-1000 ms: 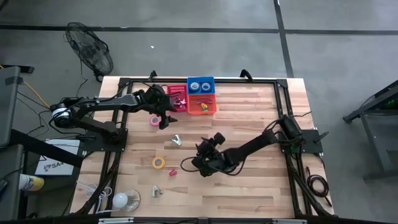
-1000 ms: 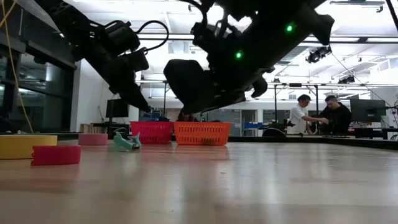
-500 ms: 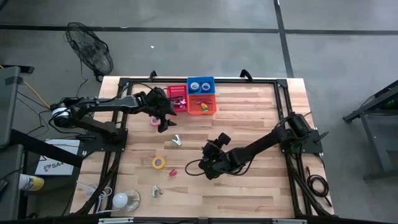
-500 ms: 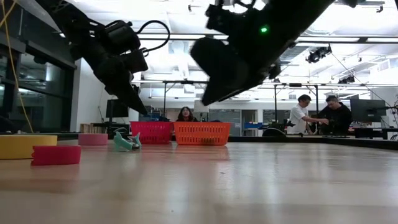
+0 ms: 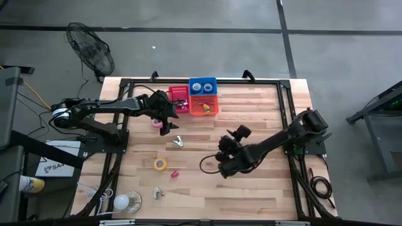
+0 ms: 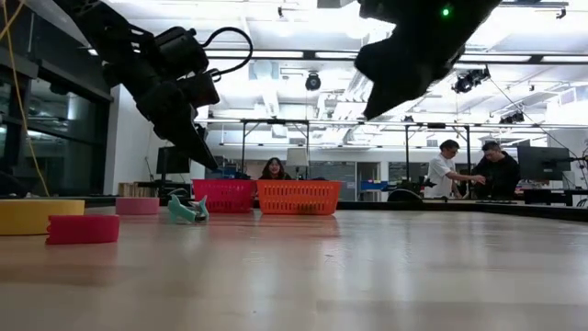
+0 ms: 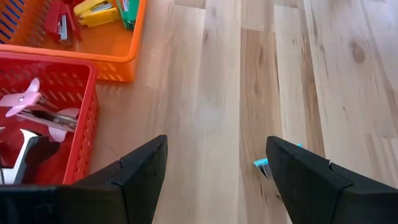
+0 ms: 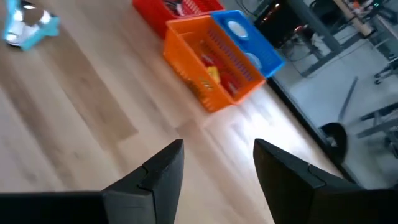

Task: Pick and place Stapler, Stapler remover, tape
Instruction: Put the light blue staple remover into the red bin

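A teal staple remover (image 5: 178, 141) lies on the wooden table between my grippers. A pink tape roll (image 5: 155, 123) lies flat left of it. A yellow tape roll (image 5: 161, 164) and a small pink block (image 5: 174, 174), perhaps a stapler, lie nearer the front. My left gripper (image 5: 168, 124) hangs open above the table, beside the pink roll and in front of the red basket (image 5: 179, 95). It holds nothing (image 7: 214, 168). My right gripper (image 5: 223, 157) is raised over mid-table, open and empty (image 8: 217, 162), pointing toward the baskets.
At the far edge stand an orange basket (image 5: 205, 105) with staplers, a blue basket (image 5: 203, 85) with tape rolls, and the red basket, which holds a pink remover (image 7: 34, 106). Another small remover (image 5: 157, 193) and a bulb-like object (image 5: 122, 201) lie near the front left. People stand in the room beyond (image 6: 478, 170).
My right gripper has risen well clear of the table and gone toward the table's right edge. It has tipped up from pointing steeply down and rolled somewhat. Its fingers stay open and empty. Nothing on the table has moved.
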`<state>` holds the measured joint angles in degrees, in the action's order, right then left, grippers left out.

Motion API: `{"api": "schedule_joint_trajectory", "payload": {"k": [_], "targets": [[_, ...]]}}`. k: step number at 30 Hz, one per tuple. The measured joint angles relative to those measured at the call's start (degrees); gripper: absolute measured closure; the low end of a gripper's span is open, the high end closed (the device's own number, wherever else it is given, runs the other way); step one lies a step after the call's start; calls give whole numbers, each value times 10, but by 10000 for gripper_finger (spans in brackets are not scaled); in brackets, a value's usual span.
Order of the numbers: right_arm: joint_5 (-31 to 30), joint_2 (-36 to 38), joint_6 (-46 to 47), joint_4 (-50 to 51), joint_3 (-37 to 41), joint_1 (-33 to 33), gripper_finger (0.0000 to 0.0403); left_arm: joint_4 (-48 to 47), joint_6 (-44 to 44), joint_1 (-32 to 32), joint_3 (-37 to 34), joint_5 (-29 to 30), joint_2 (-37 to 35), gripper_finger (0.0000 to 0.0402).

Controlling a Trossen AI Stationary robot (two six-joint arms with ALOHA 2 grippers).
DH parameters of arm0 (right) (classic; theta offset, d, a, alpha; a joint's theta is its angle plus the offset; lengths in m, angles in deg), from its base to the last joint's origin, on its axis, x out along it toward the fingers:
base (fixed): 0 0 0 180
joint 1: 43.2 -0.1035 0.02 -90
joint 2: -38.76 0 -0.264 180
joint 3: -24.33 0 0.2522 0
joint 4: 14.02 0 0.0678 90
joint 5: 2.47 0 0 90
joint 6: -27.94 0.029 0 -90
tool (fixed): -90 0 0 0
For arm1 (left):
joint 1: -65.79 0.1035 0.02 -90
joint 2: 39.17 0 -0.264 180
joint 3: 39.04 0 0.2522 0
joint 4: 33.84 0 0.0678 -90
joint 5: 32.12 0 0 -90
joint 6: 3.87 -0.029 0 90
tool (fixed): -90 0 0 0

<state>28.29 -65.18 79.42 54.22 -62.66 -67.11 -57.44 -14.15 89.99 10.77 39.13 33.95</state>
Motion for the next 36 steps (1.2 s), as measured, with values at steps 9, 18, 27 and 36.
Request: {"api": "schedule_joint_trajectory", "payload": {"k": [9,18,27,36], "targets": [[82,182,-156,-164,169,28,217,-18,2,0,0,13,0,134],[197,404,-345,-507,424,61,217,-24,-36,-29,-10,16,0,134],[314,478,-385,-559,522,101,217,38,-139,-98,-11,35,0,134],[334,479,-446,-561,523,121,217,41,100,-138,9,168,1,134]]}}
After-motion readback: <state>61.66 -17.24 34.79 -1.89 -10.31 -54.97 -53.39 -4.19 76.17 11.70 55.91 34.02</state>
